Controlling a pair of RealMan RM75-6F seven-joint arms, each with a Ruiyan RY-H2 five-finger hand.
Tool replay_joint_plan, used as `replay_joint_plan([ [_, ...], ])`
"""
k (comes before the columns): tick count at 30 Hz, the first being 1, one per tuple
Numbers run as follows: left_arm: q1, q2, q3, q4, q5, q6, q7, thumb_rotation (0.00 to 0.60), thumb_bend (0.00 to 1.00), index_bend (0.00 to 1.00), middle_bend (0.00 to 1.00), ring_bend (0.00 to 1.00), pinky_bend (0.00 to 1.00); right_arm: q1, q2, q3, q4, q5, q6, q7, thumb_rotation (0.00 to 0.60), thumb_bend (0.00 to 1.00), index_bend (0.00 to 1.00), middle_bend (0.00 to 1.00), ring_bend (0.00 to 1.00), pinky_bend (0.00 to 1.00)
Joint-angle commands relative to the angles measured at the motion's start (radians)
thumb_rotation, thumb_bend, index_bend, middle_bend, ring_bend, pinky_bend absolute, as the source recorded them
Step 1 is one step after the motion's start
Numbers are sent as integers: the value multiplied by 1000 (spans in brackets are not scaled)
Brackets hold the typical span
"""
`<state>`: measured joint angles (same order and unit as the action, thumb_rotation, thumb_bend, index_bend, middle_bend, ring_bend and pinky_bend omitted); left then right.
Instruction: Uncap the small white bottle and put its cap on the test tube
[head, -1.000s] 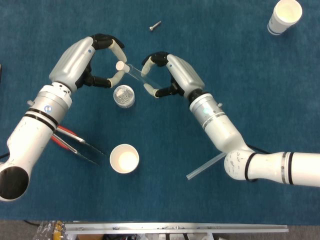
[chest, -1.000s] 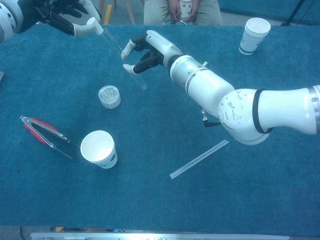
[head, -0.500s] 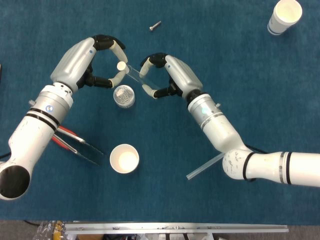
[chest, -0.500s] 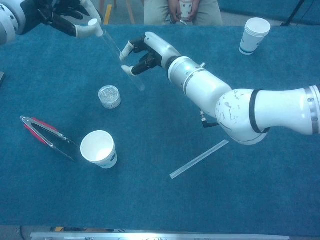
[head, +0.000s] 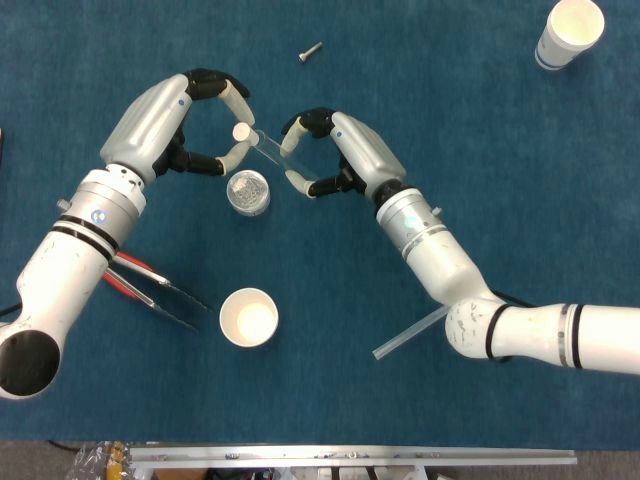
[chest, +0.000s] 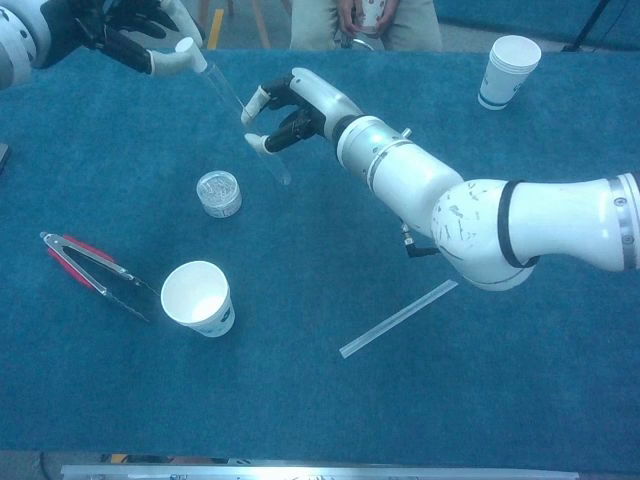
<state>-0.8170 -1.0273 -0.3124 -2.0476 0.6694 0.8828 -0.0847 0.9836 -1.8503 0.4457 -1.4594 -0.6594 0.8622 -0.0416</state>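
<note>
My left hand (head: 185, 120) pinches a small white cap (head: 241, 131) at its fingertips, and the cap sits at the upper end of a clear test tube (head: 272, 150). My right hand (head: 335, 152) holds that tube further down, slanted above the table. Below the tube, a small clear jar of silvery pieces stands on the blue cloth. In the chest view the left hand (chest: 125, 30) is at the top left with the cap (chest: 185, 47). From there the tube (chest: 240, 105) runs down into the right hand (chest: 290, 110), with the jar (chest: 219, 193) below.
Red-handled tongs (head: 150, 285) lie by my left forearm, with an empty paper cup (head: 248, 317) beside them. A clear rod (head: 410, 333) lies under my right forearm. A second paper cup (head: 570, 30) stands at the far right corner and a screw (head: 309, 51) lies at the back.
My right hand and the tube have shifted very slightly, first toward the cap and then back. The left hand still holds the cap at the tube's end.
</note>
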Motion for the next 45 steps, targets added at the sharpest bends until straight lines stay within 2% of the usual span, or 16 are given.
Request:
replay_joint_plan([
  [1,0,0,0,-1,0,-1,0,600,337,535,271,145,78,0,-2,1,1,-3,1,2,600,303,628,328,151,235],
  [45,-9,-27,9,15,-14,-16,-6,600,336,535,271,144,78,1,-30,22,33,-16,-12,45,600,303,628,328,151,235],
])
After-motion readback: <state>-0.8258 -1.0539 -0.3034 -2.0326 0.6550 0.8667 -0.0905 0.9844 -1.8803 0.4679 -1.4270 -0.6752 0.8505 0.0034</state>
